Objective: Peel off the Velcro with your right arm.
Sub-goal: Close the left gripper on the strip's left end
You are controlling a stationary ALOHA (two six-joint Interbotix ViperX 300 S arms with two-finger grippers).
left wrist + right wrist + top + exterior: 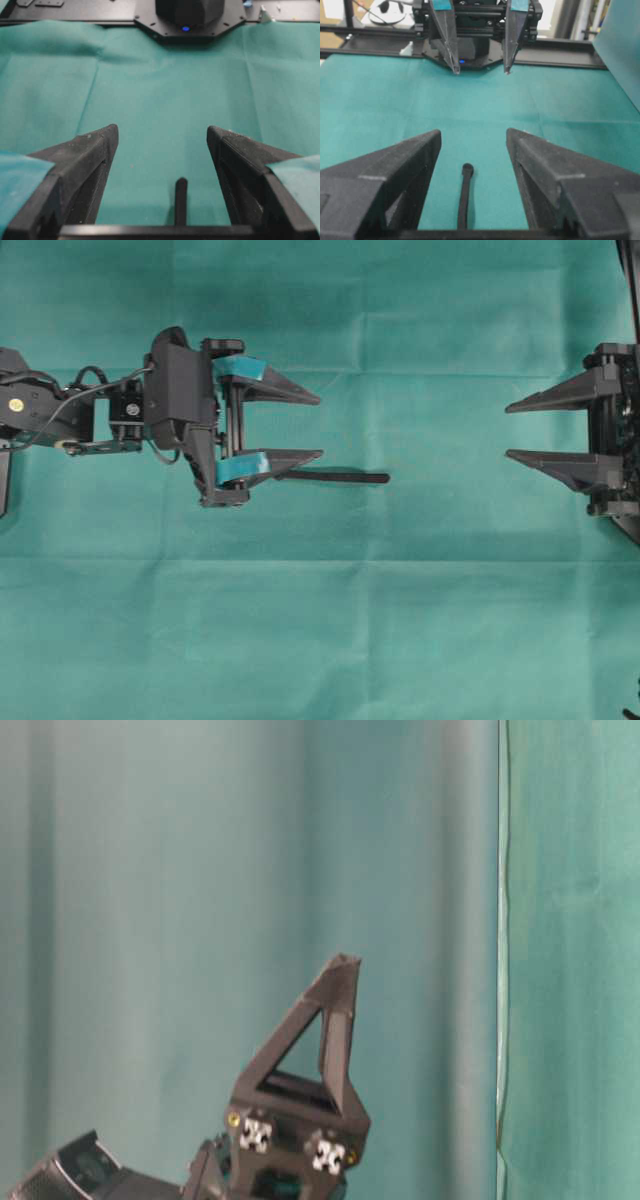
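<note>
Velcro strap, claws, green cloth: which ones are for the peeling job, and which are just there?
For the job:
- Velcro, lying flat on the cloth
- right claw, open, holding nothing

Just there:
- left claw, open, over the strap's end, not gripping it
- green cloth covering the table
- green curtain behind

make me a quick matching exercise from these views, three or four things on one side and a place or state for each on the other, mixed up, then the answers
Things
1. Velcro
2. left gripper
3. right gripper
4. green cloth

Place or state
A. open, at the right edge of the overhead view
B. covers the whole table
C. lies flat on the cloth, held by nothing
D. open, teal pads on its fingers, above one end of the strap

Pairs: 1-C, 2-D, 3-A, 4-B
</note>
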